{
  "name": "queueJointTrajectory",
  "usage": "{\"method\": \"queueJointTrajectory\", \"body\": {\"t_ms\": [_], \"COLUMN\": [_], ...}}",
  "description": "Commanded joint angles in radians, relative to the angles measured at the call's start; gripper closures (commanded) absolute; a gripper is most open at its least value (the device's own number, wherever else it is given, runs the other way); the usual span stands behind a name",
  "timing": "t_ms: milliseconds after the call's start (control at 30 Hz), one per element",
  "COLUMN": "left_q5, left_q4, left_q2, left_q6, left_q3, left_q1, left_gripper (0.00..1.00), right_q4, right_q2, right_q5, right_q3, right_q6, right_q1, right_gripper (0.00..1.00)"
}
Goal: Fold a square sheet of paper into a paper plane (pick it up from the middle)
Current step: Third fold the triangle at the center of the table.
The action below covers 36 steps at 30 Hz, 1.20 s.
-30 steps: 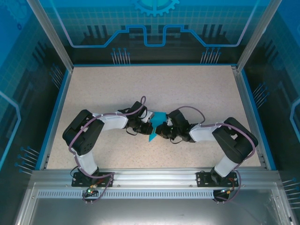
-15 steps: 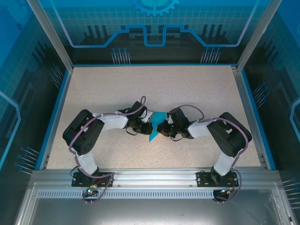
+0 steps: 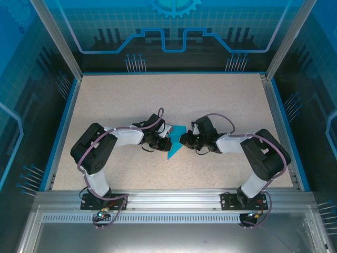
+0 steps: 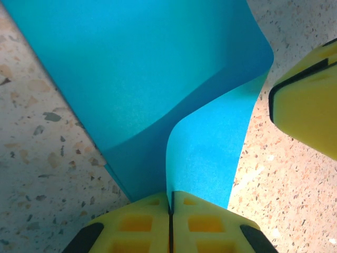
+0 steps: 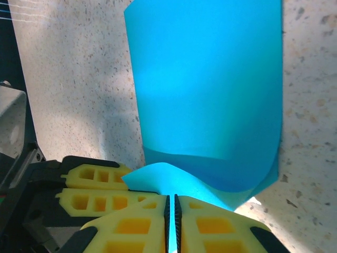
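The teal-blue sheet of paper [image 3: 173,148] lies mid-table between both arms as a folded shape, its point toward the near edge. My left gripper [image 3: 165,138] is shut on its left edge, and the paper curls up into the closed jaws in the left wrist view [image 4: 170,196]. My right gripper [image 3: 184,139] is slightly open at the opposite edge, a raised flap between its pads [image 5: 170,199]. The paper [image 4: 147,68] spreads flat beyond the left jaws. The paper [image 5: 210,79] bows upward ahead of the right jaws.
The speckled tabletop [image 3: 174,95] is bordered by a blue rim and aluminium posts [image 3: 58,39]. A yellow finger of the right gripper [image 4: 310,105] shows close by in the left wrist view. The left gripper's fingers [image 5: 97,184] sit just left of the right jaws.
The right gripper has shifted slightly away from the near edge and its forearm has swung outward. The left arm and the paper have hardly moved.
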Motion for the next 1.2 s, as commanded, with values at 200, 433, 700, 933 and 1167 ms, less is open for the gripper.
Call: {"method": "queueJointTrajectory", "body": {"t_ms": [200, 433, 700, 933, 1167], "left_q5": [-0.049, -0.056, -0.059, -0.053, -0.055], "left_q4": [-0.055, -0.062, -0.061, -0.062, -0.069], "left_q2": [0.058, 0.052, 0.051, 0.056, 0.058], "left_q6": [0.009, 0.012, 0.012, 0.01, 0.011], "left_q3": [-0.027, -0.03, -0.03, -0.02, -0.017], "left_q1": [0.005, 0.005, 0.004, 0.004, 0.004], "left_gripper": [0.92, 0.93, 0.93, 0.92, 0.92], "right_q4": [-0.046, -0.073, -0.058, -0.051, -0.104], "right_q2": [0.083, 0.058, 0.039, 0.086, 0.101], "right_q5": [0.007, -0.006, -0.07, -0.047, -0.008], "right_q3": [0.024, 0.035, 0.049, 0.053, 0.059], "right_q6": [-0.043, -0.042, -0.059, -0.068, -0.082], "right_q1": [-0.012, -0.022, -0.085, -0.086, -0.087], "right_gripper": [0.87, 0.86, 0.86, 0.86, 0.88]}}
